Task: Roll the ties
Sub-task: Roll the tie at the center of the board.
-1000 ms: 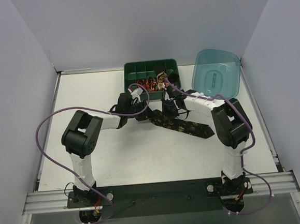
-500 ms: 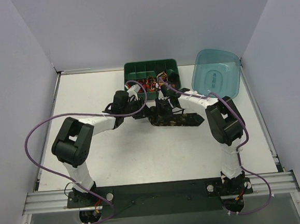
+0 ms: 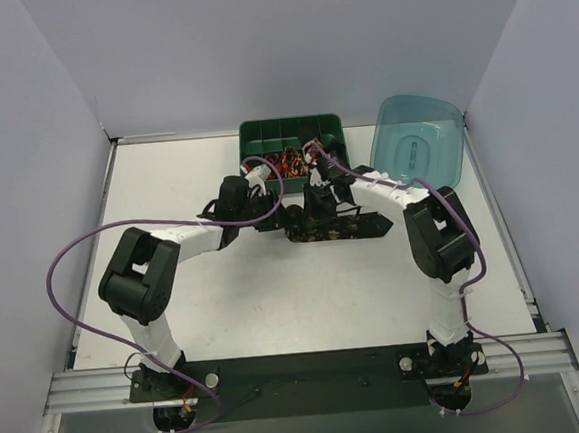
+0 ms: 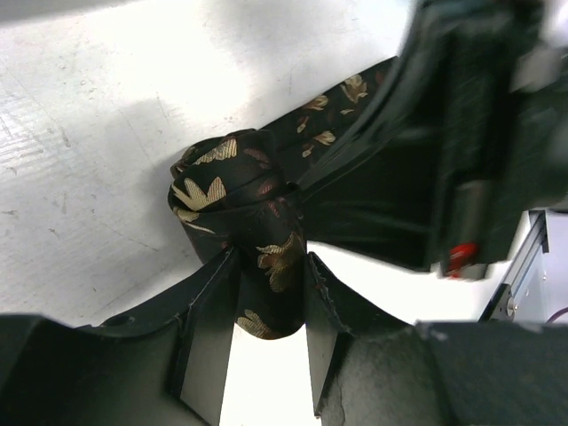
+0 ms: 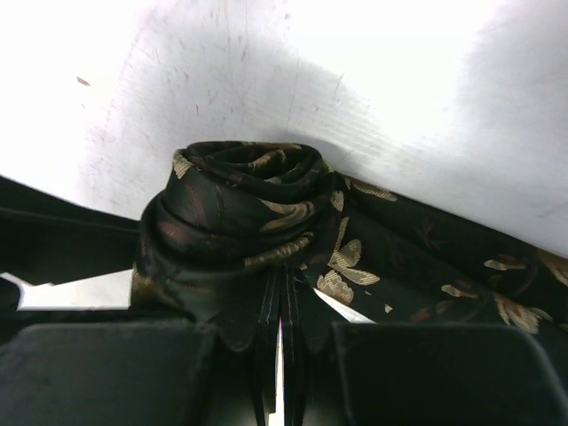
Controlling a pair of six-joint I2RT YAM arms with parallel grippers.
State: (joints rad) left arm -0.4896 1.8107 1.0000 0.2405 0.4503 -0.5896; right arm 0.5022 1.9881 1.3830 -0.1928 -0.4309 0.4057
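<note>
Both arms are meeting over the middle of the worktop [image 3: 226,302], a little toward its far edge, so I'm taking them in turn.

The left arm is folding its elbow out near the left edge. Its forearm is running low and to the right, putting the left gripper [image 3: 277,215] at the rolled end of the tie [image 3: 356,228]. In the wrist view its fingers [image 4: 209,337] are standing partly apart with the roll [image 4: 232,182] wedged between them. Cloth is filling the whole gap and touching both pads, so I'm reading that as a hold on the tie.

The right arm is standing tall over its base near the right edge, elbow bent, forearm angling left and away. The right gripper [image 3: 314,213] is tipping down onto the same roll, nose to nose with the left one. From its own camera the pads [image 5: 248,373] are pressing flat together, with none of the tie's fabric in the slit and the coil [image 5: 240,200] sitting right above the tips.

The unrolled tail is lying flat on the worktop, pointing toward the right edge.

Just behind the grippers, the green tray [image 3: 291,128] is sitting at the middle of the far edge, holding rolled ties [image 3: 285,163] in a near compartment. The teal tub [image 3: 419,146] is leaning in the far right corner.
</note>
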